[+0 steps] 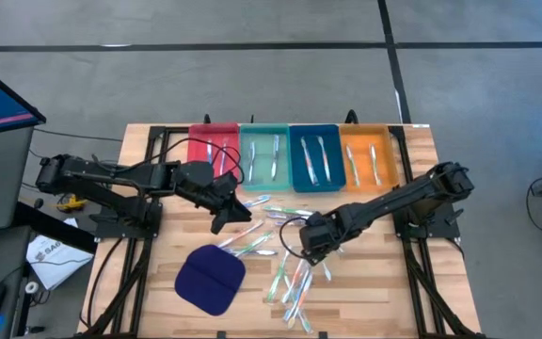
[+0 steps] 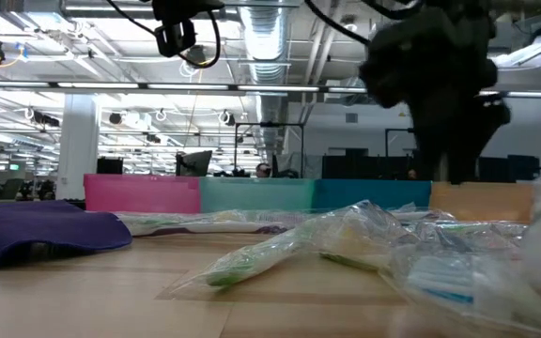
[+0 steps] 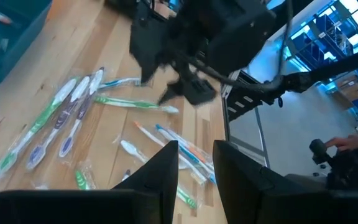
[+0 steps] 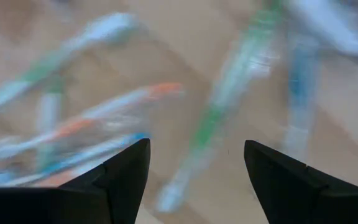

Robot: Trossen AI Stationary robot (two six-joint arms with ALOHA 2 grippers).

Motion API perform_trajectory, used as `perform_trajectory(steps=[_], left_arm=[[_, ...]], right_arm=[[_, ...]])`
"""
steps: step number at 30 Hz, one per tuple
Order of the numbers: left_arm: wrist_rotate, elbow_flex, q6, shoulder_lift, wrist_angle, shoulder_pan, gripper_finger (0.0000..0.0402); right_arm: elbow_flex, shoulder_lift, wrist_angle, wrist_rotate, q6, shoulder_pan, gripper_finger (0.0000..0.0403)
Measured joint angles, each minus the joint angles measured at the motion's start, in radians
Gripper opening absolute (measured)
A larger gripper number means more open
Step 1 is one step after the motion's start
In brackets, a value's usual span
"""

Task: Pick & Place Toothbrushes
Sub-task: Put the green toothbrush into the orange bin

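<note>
Two dark fingers (image 4: 123,180) of the right gripper (image 1: 314,243) stand wide apart with nothing between them, low over the wrapped toothbrushes (image 1: 290,273) strewn across the wooden table (image 1: 365,292); more brushes lie in the four trays (image 1: 294,155) at twelve o'clock; the left gripper (image 1: 236,213), at nine o'clock from the right one, hangs above the pile's edge, its fingers (image 3: 166,168) set narrowly apart and empty; a blue cloth pad (image 1: 210,280) lies at seven o'clock.
</note>
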Motion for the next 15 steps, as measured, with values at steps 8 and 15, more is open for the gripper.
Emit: perform_trajectory(steps=[8,15], left_arm=[[-0.002,0.0,0.0,-0.001,0.021,0.0,0.0094],[-0.008,-0.001,0.0,-0.001,0.034,0.0,0.0094]], right_arm=[[-0.004,0.044,0.002,-0.063,0.028,0.001,0.0256],[-0.007,0.043,0.025,-0.062,0.048,0.0,0.0256]])
